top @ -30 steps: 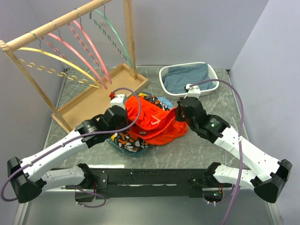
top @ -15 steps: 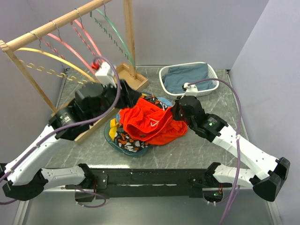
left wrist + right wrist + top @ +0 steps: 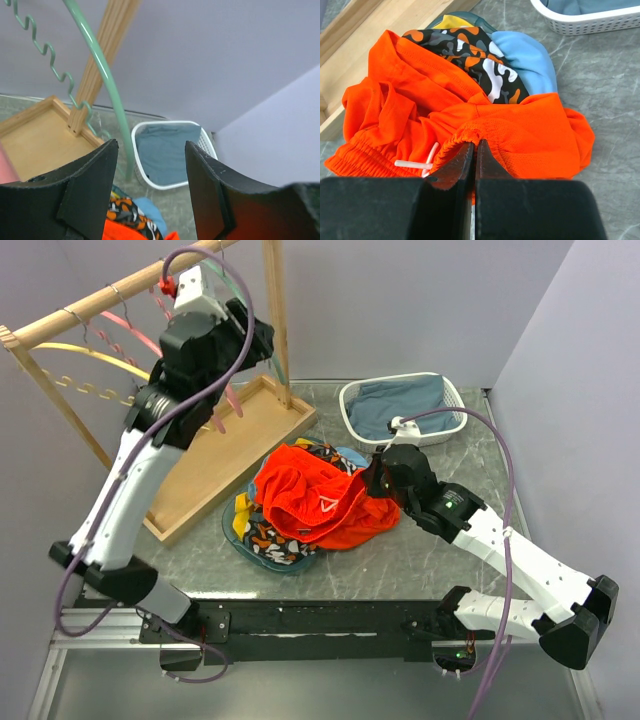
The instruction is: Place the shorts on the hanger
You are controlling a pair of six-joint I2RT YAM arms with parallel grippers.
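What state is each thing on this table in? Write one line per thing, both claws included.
shorts: crumpled on top of the pile, one fold pinched
hanger: hanging on the rack, bare
left claw: open, fingers either side of the hanger's arch
right claw: shut on the shorts
patterned garment: bunched under the shorts
basket: upright, holding a blue-grey cloth

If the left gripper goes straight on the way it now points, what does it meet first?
Probably the green hanger: its arch runs just ahead of the left gripper, though depth is unclear.
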